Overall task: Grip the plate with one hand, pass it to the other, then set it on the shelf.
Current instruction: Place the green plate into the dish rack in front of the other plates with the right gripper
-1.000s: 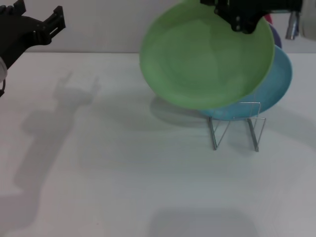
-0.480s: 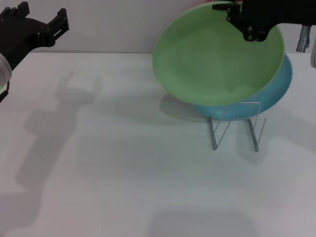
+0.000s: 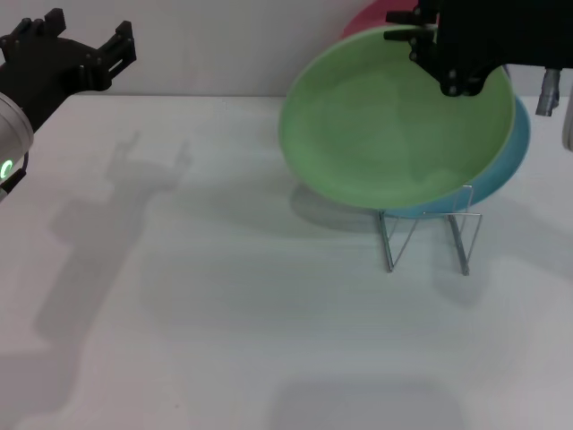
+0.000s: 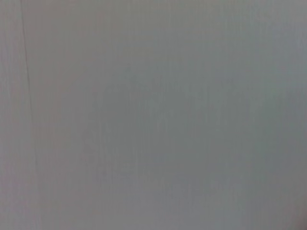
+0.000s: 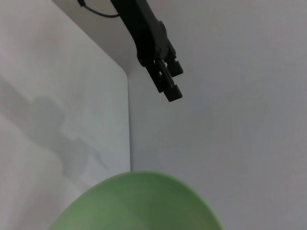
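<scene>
The light green plate [image 3: 385,125] is held tilted, nearly upright, at the right of the head view. My right gripper [image 3: 455,76] is shut on its upper rim. The plate's lower rim is down at the upright loops of the silver wire shelf [image 3: 428,231]; I cannot tell whether it rests in them. The plate's edge also shows in the right wrist view [image 5: 139,203]. My left gripper [image 3: 85,49] is open and empty, raised at the far left above the table; it also shows in the right wrist view [image 5: 165,81]. The left wrist view shows only plain grey.
A turquoise-blue plate [image 3: 510,157] stands in the shelf right behind the green one. A pink plate's rim [image 3: 380,18] shows above them. The white table [image 3: 224,296] runs back to a pale wall.
My right gripper has carried the green plate to the right and down, up against the turquoise plate and over the shelf. My left gripper has drifted slightly to the right.
</scene>
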Available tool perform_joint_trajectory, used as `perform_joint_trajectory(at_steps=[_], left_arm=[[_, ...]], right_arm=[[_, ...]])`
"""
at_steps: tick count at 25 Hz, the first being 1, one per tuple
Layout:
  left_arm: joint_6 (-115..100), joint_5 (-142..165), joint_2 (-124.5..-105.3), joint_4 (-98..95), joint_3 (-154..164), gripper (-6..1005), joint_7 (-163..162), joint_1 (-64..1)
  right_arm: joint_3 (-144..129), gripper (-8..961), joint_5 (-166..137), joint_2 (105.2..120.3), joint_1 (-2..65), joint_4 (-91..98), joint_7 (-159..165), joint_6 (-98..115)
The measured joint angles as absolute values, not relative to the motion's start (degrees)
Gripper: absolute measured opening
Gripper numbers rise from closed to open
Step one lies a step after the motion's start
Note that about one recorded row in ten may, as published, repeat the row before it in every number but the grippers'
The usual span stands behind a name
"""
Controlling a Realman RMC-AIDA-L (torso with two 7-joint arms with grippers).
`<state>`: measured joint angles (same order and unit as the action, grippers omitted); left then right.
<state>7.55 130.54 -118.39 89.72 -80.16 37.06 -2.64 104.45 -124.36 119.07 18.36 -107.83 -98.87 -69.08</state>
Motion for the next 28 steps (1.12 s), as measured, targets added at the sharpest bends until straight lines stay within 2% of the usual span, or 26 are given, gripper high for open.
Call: perform_joint_trajectory(at_steps=[28], left_arm=[[7.0, 130.5, -118.48, 88.9, -76.5, 802, 36.7, -2.8]], right_arm=[[104.8, 45, -124.9, 119.28, 13.7, -108.2, -102.4, -69.9]])
